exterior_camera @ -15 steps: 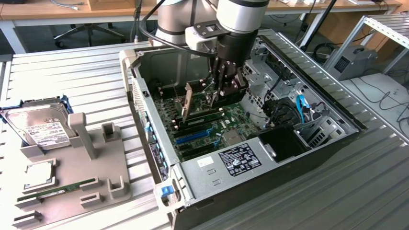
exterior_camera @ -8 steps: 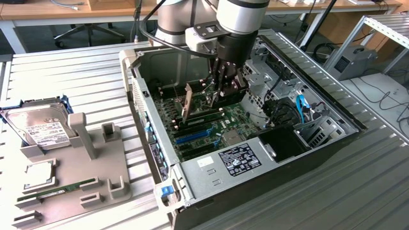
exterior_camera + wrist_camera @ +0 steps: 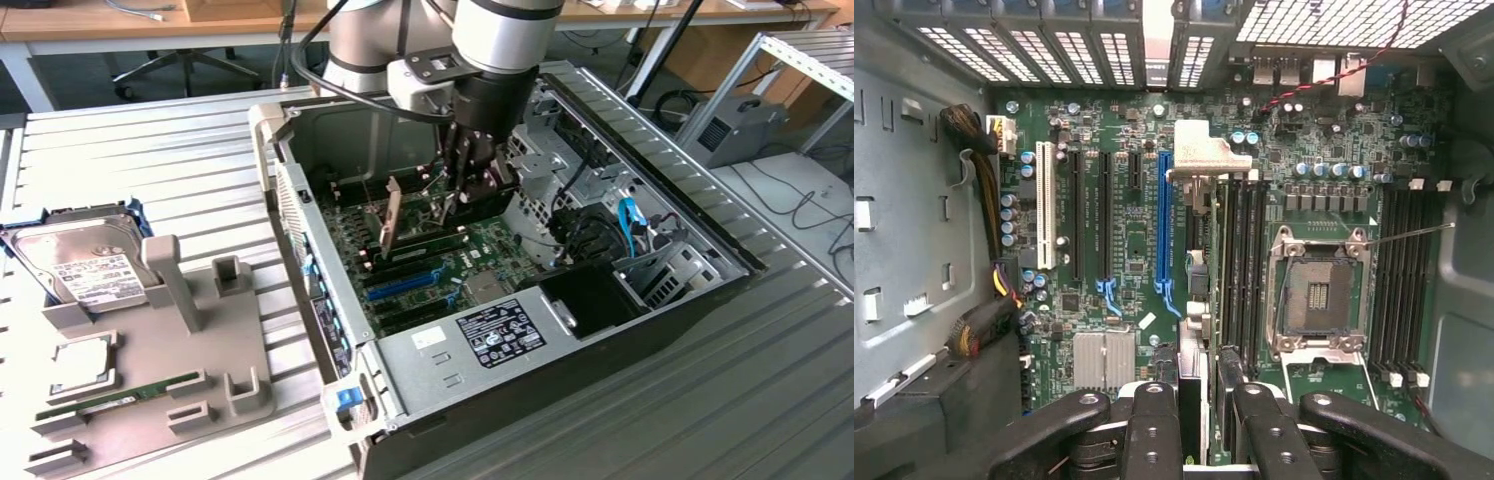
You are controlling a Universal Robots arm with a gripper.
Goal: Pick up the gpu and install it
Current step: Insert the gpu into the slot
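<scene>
One gripper (image 3: 461, 205) reaches down into the open computer case (image 3: 694, 300), its fingers clamped on the gpu (image 3: 391, 225), which it holds on edge above the motherboard (image 3: 461, 265). In the wrist view the gripper (image 3: 1194, 420) pinches the thin card (image 3: 1194, 300) seen edge-on, with the silvery bracket (image 3: 1206, 155) at the far end near the rear vents of the case. The card hangs just beside the blue expansion slot (image 3: 1163, 225) and does not look seated in it.

Outward from the case, a grey fixture tray (image 3: 147, 400) sits on the table (image 3: 160, 160) at the exterior view's left, with a hard drive (image 3: 80, 265) and a green memory stick (image 3: 114, 398).

The likely risk is misalignment: if the card's edge sits off the slot line or tilted, pressing down could jam it against the slot wall or nearby memory slots (image 3: 1239, 270). The bracket could also catch on the rear frame.
</scene>
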